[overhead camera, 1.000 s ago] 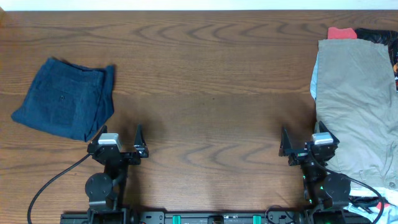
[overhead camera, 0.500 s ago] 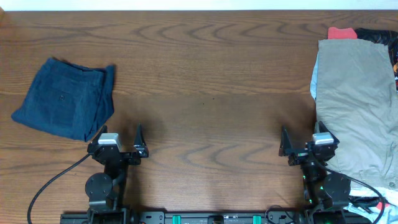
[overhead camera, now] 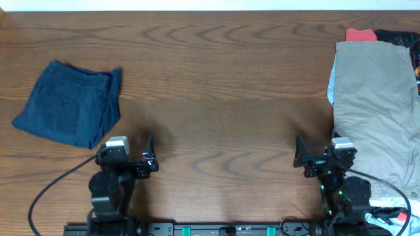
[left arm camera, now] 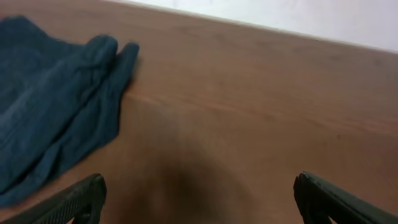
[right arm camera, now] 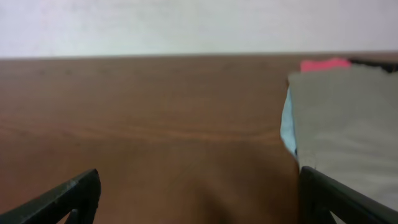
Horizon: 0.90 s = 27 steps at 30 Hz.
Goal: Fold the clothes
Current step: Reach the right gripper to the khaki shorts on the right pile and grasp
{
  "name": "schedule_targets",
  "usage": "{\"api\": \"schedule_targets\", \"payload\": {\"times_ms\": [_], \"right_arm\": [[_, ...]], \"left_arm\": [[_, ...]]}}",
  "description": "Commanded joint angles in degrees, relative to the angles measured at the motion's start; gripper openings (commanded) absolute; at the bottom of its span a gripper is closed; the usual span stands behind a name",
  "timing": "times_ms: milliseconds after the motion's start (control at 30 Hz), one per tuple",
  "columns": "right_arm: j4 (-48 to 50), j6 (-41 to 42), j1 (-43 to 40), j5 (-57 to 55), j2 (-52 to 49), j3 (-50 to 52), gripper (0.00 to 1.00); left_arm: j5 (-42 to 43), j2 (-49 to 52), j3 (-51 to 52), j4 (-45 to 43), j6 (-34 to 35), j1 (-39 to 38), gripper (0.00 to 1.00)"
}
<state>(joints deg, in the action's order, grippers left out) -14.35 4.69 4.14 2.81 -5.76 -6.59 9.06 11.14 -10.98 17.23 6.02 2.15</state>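
Pale khaki-grey shorts (overhead camera: 377, 105) lie spread at the table's right edge, atop a light-blue piece (overhead camera: 332, 85), a red piece (overhead camera: 360, 34) and a black printed piece (overhead camera: 415, 59). They also show at the right of the right wrist view (right arm camera: 348, 118). Folded navy shorts (overhead camera: 69, 103) lie at the far left and show in the left wrist view (left arm camera: 50, 118). My left gripper (overhead camera: 132, 154) is open and empty near the front edge, just right of the navy shorts. My right gripper (overhead camera: 319, 152) is open and empty, its right finger at the khaki shorts' left edge.
The wooden table (overhead camera: 216, 78) runs between the two piles. A black cable (overhead camera: 49, 190) loops from the left gripper's wrist camera. More cloth and cables lie at the front right corner (overhead camera: 390, 213). A white wall (right arm camera: 186, 25) stands behind the table.
Both arms have shifted slightly; the left gripper has dropped a little toward the table. No garment has moved.
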Motion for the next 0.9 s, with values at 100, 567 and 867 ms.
{"api": "schedule_targets", "payload": {"times_ms": [100,567,867], "right_arm": [[-4.8,1.0,-0.4,0.2,-12.1,-13.2,0.99],[-29.4,-3.1,-0.5,1.1,-50.8,-47.1,0.99],[-31.9,7.7,-1.4,-26.7,-63.9,-47.6,0.93]], "left_arm": [[1.0,10.1,-15.0,10.9,0.3,-0.1,0.98],[1.0,29.6,-38.2,32.7,0.3,-0.1,0.98],[1.0,32.1,-38.2,32.7,0.3,-0.1,0.98]]}}
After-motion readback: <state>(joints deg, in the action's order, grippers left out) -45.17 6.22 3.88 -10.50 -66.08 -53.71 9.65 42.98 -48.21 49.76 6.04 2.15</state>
